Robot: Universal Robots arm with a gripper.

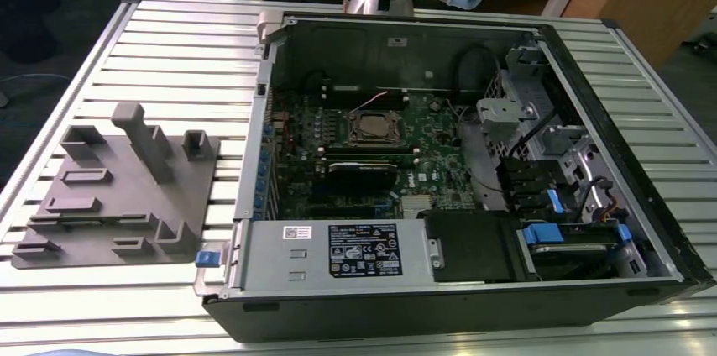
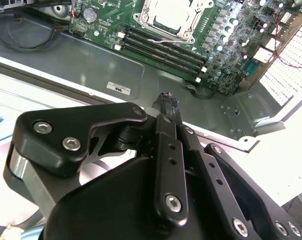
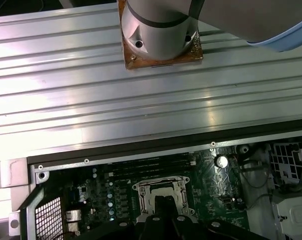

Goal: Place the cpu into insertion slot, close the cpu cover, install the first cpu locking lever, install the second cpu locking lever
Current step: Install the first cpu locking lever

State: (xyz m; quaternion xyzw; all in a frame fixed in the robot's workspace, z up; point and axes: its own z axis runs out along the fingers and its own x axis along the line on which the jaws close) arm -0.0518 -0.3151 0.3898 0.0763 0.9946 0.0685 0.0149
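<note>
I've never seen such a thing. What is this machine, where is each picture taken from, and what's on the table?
It is one robot arm with a black hand, by an open computer case lying on a slatted metal table. The exterior view comes from a camera off the arm. Both wrist views come from cameras riding on the arm, looking past the hand at the green circuit board. On that board is the insertion slot, and a pale metal square, seemingly the cpu, sits in it. A grey holder tray lies beside the case. Whether the hand holds anything I cannot tell.
</note>
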